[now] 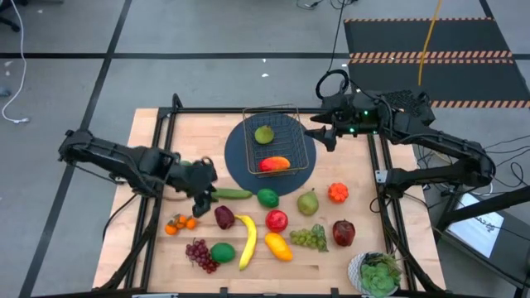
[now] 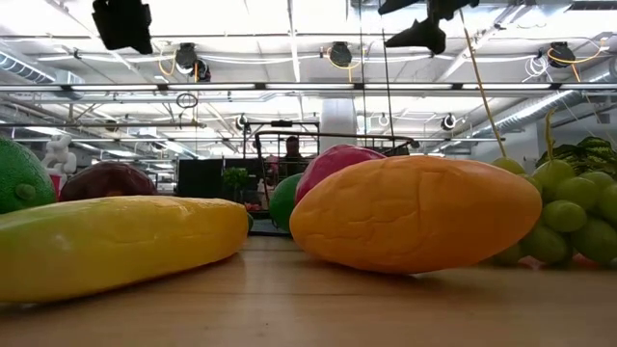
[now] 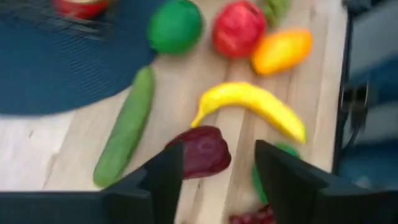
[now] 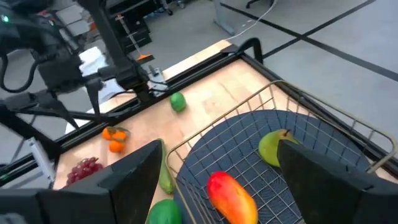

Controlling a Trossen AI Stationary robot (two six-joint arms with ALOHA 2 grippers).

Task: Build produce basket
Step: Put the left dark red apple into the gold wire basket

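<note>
1. Fingers [image 3: 165,180] of the left gripper [image 1: 201,197] are seen spread apart, with nothing pinched between them; they are held well above the counter, well off the basket's near left corner.
2. Fingers [image 4: 134,177] of the right gripper [image 1: 325,136] are likewise spread and empty, held just beside the basket [image 1: 291,112] at its right edge.
3. The basket is set on a round dark-blue mat [image 1: 236,157] at the middle of the counter's far half.
4. Inside the basket a green pear [image 1: 263,134] and a red-orange mango [image 1: 275,164] are lying.
5. A cucumber [image 1: 231,194] is laid along the mat's near left edge, and a lime [image 1: 267,197] is placed just off the mat's near edge.
6. Nearer than the basket are spread a banana [image 1: 247,240], a red apple [image 1: 277,220], a yellow mango [image 1: 278,246], green grapes [image 1: 308,238], a second pear [image 1: 308,202], purple grapes [image 1: 199,253] and small oranges [image 1: 179,223].
7. A potted plant [image 1: 377,274] is stood at the counter's near right corner, far from the basket.
</note>
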